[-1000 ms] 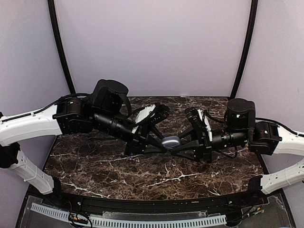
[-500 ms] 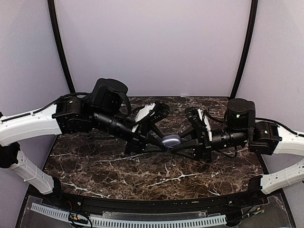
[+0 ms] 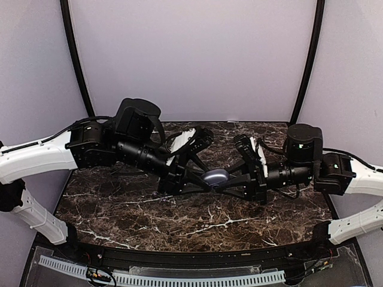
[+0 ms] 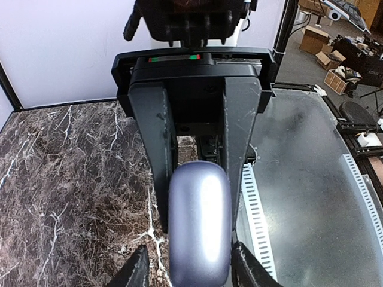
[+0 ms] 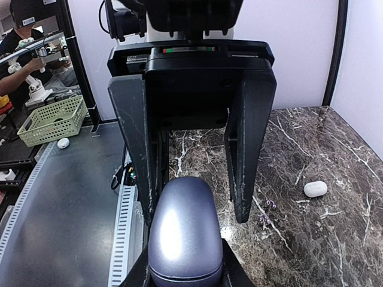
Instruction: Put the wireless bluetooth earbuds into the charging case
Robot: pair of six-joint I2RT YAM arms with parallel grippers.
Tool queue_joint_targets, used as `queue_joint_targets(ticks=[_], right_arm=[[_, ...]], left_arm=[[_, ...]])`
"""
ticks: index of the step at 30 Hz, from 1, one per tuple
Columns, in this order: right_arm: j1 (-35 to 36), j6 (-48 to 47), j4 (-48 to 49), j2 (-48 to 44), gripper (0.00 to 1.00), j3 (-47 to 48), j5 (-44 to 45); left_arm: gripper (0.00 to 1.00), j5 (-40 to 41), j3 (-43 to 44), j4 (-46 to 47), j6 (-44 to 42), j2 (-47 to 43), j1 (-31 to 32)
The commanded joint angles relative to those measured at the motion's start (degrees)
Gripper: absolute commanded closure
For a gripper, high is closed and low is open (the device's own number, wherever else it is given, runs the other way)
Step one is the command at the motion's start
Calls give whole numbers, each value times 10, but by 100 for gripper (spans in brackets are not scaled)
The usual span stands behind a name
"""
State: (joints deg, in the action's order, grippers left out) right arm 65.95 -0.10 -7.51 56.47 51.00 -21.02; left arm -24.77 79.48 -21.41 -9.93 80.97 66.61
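Left pincer (image 4: 189,272) has just sprung open off the charging case (image 3: 216,176) while the right pincer (image 5: 184,270) clamps it; lid looks shut, earbuds not yet in, I'd judge.

A: Is it bright?
B: Yes, evenly lit from above. White glare runs down the glossy charging case (image 4: 199,227); soft shadows fall on the dark desk (image 3: 179,221). Everything looks reasonably sharp.
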Motion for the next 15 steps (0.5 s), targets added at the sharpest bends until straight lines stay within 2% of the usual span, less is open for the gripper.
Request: queue_joint_targets(ticks=[1, 15], right_arm=[[-1, -12, 4, -7, 94, 4, -10], [-1, -46, -12, 1, 100, -1, -41]], left_arm=[[53, 7, 6, 22, 10, -24, 2], [54, 51, 7, 25, 22, -44, -8]])
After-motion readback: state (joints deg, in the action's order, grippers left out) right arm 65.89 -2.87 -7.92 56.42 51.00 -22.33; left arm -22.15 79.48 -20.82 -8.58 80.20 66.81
